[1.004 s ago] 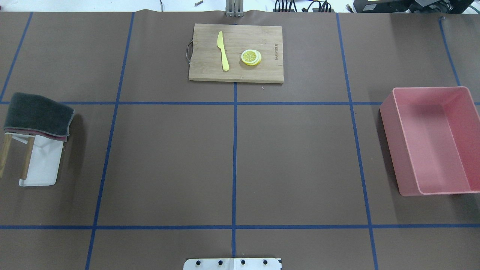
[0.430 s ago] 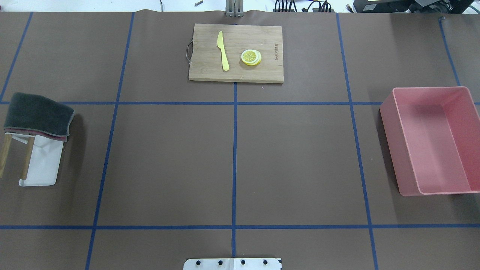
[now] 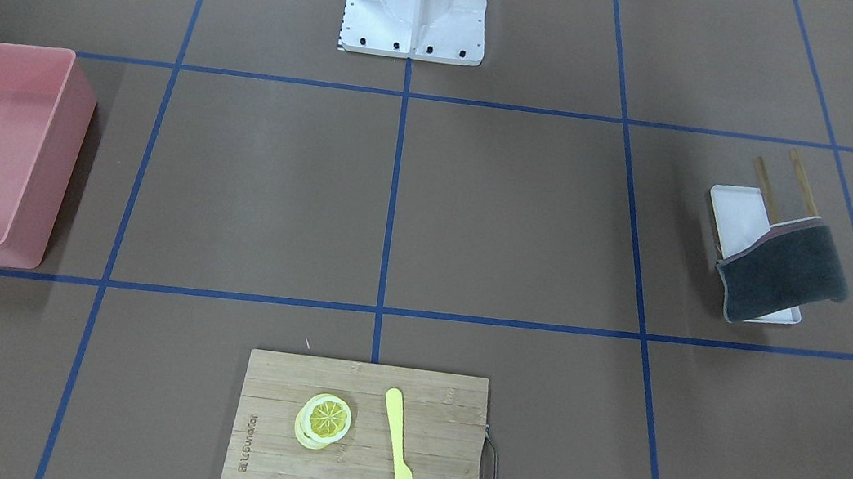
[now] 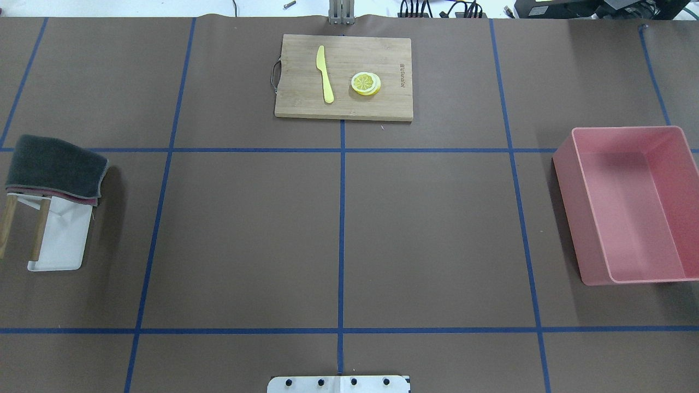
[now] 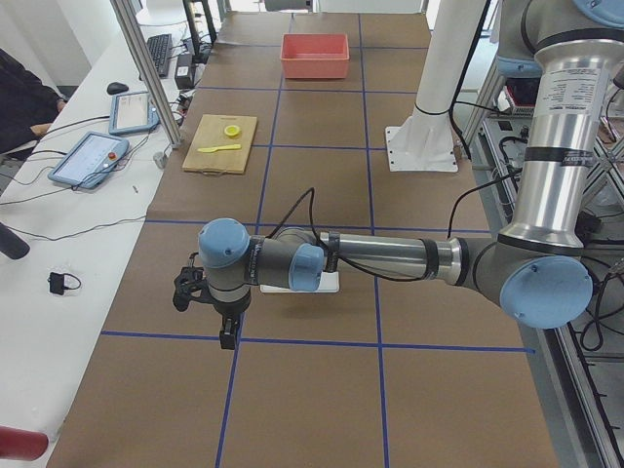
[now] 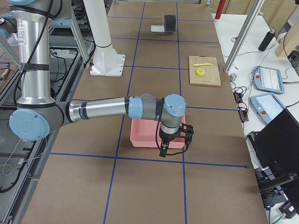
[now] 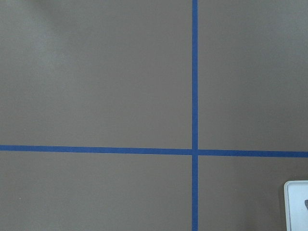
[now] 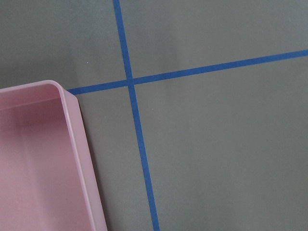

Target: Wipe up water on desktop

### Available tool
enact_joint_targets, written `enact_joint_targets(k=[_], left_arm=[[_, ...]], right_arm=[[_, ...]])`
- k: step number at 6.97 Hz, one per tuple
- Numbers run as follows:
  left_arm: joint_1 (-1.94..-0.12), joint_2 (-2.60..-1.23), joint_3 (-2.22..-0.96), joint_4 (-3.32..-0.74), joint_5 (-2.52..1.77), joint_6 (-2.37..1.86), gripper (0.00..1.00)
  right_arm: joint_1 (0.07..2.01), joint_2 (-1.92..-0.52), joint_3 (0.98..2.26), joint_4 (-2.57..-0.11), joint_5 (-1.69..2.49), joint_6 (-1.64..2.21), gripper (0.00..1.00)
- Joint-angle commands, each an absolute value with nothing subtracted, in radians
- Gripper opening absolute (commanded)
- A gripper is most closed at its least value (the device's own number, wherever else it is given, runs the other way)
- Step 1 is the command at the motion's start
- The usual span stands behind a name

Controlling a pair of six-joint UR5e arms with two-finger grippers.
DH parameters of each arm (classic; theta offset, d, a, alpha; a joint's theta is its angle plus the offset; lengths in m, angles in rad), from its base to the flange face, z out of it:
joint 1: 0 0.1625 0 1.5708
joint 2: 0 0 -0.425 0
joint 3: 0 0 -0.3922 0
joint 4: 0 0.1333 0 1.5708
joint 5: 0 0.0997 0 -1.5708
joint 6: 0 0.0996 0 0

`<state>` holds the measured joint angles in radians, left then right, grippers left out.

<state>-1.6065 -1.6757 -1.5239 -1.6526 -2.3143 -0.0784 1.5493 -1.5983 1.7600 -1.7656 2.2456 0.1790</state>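
Overhead exterior footage is showing the desktop [image 4: 246, 234], a brown surface being crossed by blue tape lines [image 4: 341, 218] and stretching beneath everything else in the scene. A bamboo cutting board [image 4: 344, 103] is being carried at its far edge, with a yellow knife [image 4: 325, 73] and lemon slices [image 4: 366, 83] lying apart on it. A pink bin [image 4: 579, 218] is being borne on the robot's right side. On the robot's left, a gray cloth [image 4: 54, 166] is being draped over a wooden rack [image 4: 41, 229] above a white tray [image 4: 65, 240]. The left gripper [image 5: 205, 317] is being held above the desktop near the tray, and the right gripper [image 6: 174, 143] above it near a corner of the bin. Whether either one's fingers are being spread or pressed together cannot be told.
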Motion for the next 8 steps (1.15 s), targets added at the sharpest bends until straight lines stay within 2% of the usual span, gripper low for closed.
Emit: enact_joint_targets(k=[1, 4, 8], left_arm=[[-1.586, -1.693, -1.531, -1.655, -2.315, -0.080, 0.98], [-1.574, -1.695, -1.535, -1.655, -2.315, -0.077, 0.98], [-1.572, -1.729, -1.572, -1.655, -2.316, -0.083, 0.98]], right_arm=[[1.549, -1.592, 1.772, -1.766, 2.250, 0.178, 1.00], [1.549, -1.604, 1.847, -1.767, 2.232, 0.178, 1.00], [1.548, -1.592, 1.845, -1.767, 2.235, 0.178, 1.00]])
